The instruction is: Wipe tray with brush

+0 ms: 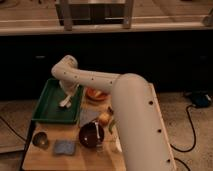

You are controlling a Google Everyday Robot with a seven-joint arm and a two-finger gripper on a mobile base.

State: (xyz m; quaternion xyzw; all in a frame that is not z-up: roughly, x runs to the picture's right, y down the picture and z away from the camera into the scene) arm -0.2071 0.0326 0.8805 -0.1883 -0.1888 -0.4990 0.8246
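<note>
Nearest to us, at the front of the wooden table, we saw a small blue-grey square cloth with a dull round metal cup just to its left; beside them to the right stood a dark red bowl with a white utensil leaning in it. The thick white arm rose from the near right and hid that side of the table; just beside it, behind the bowl, lay a small yellowish round thing. Further back, on the left of the table, lay the dark-green tray, flat, with its raised rim all round; the arm bent at its elbow and came down over the tray's right half, so that the gripper hung low inside the rim; the whitish brush showed right at its tip, on or just above the tray floor; we could not tell how far open the gripper was, nor whether it had hold of the brush. To the right of the tray sat an orange-red dish; behind everything ran dark cabinets under a pale counter.
</note>
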